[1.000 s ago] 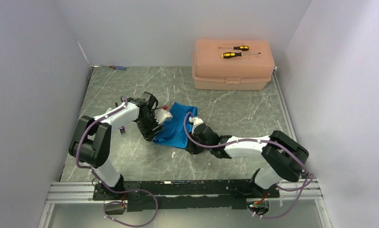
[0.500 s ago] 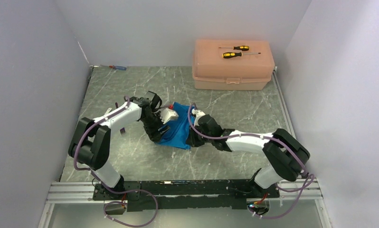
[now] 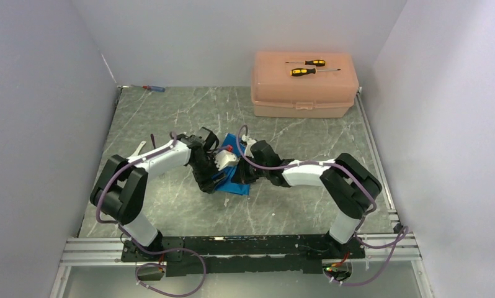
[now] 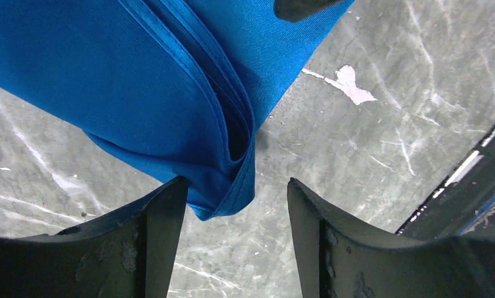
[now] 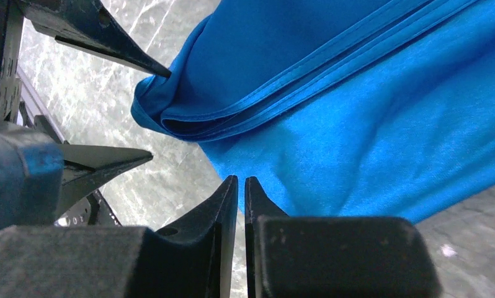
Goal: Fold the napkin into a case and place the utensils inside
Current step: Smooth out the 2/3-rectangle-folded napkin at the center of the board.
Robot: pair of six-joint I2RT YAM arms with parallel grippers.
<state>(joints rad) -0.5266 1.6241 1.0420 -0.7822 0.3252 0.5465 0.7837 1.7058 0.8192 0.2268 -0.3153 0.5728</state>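
here the left gripper (image 4: pixel 236 186) stands released, its two dark jaws wide apart, and the folded corner of the bright blue napkin (image 4: pixel 139 81) reaches into the gap between them. the cloth touches the inner face of one jaw and is clear of the other. just past that corner the napkin lies in several stacked layers, their hemmed edges running side by side away from the gripper

facing it from the opposite side of the cloth, the right gripper (image 5: pixel 240 179) is clenched, with only a hairline between its jaws and its tips at the napkin's near edge. whether any cloth is pinched between them i cannot tell. under both grippers is the grey marbled bench (image 4: pixel 387 136), and the napkin rests on it

seen from above, the two grippers are close together over the napkin, the left one at its left side and the right one at its right

well beyond the right gripper, at the far side of the bench, sits a peach box (image 3: pixel 301 107) with two yellow-and-black screwdrivers (image 3: pixel 303 72) lying side by side on its lid. well beyond the left gripper, by the far left corner, lies a small blue-and-red screwdriver (image 3: pixel 155 89)
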